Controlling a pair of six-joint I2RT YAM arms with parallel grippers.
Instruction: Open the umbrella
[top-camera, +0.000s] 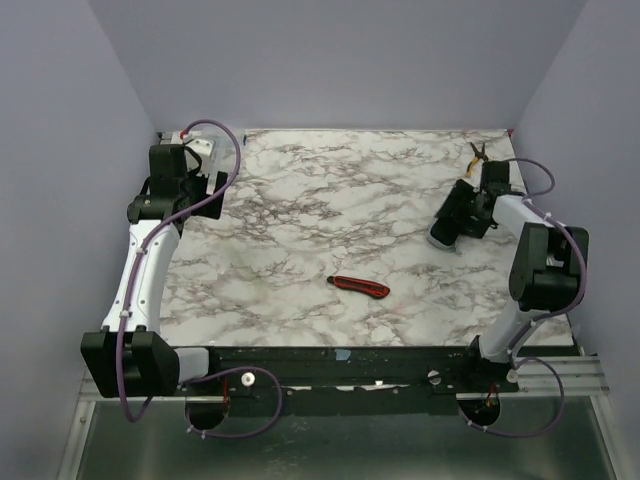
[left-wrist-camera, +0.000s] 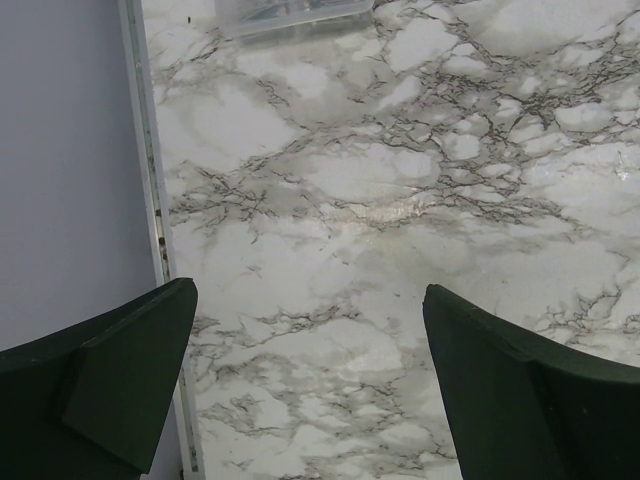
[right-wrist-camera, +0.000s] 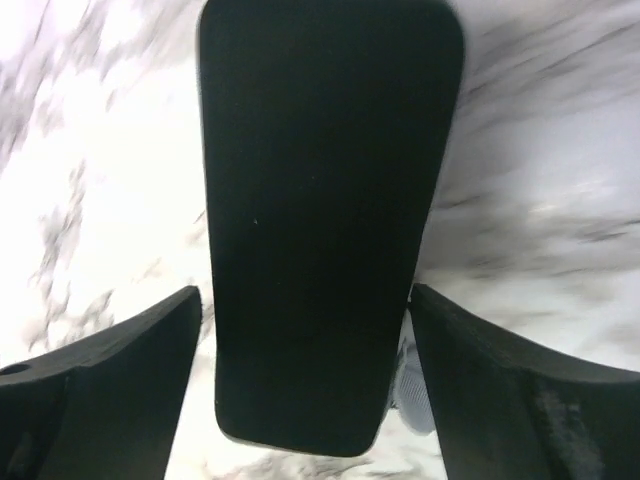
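Note:
The umbrella is folded into a flat black slab with rounded corners and a thin pale edge, with a bit of pale fabric showing beside it. It fills the right wrist view between my right gripper's fingers, which are opening. The table behind it is blurred while the umbrella stays sharp. From above, the right gripper hangs over the table's right back part, the umbrella's pale end poking out below it. My left gripper is open at the far left with nothing between its fingers.
A red-and-black utility knife lies mid-table near the front. Yellow-handled pliers lie at the back right, just behind the right gripper. A clear plastic piece sits by the left back corner. Lilac walls close in on three sides.

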